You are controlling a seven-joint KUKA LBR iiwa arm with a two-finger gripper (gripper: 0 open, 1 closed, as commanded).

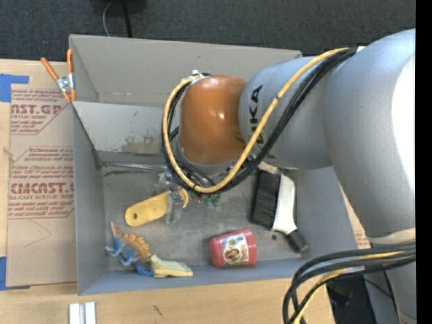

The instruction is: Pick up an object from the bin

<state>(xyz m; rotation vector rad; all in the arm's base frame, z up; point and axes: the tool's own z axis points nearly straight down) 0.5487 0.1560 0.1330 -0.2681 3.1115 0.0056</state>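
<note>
Yellow flat tag-shaped piece (148,210) with a round hole at its left end lies on the floor of the grey metal bin (121,123), left of the middle, with its long side running from lower left to upper right. The end effector (174,196) sits at the right end of this piece and appears to touch it there; whether it is apart, together or clamped on the piece cannot be told, because the wrist hides most of it from above. Over it bulges the rounded orange cover (209,120) of the wrist, ringed by looped yellow and black cables (173,155), and the thick grey arm (337,113) comes in across the bin's right edge.

Near the front left corner lies a small orange and blue toy figure (128,252), and just beside it, towards the front edge, a pale yellow flat scrap (170,268). A short red can with a printed label (233,250) lies on its side near the middle of the front edge, well apart from the yellow piece. A black-bristled brush with a white handle (266,201) rests towards the right edge, partly under the arm.
</note>
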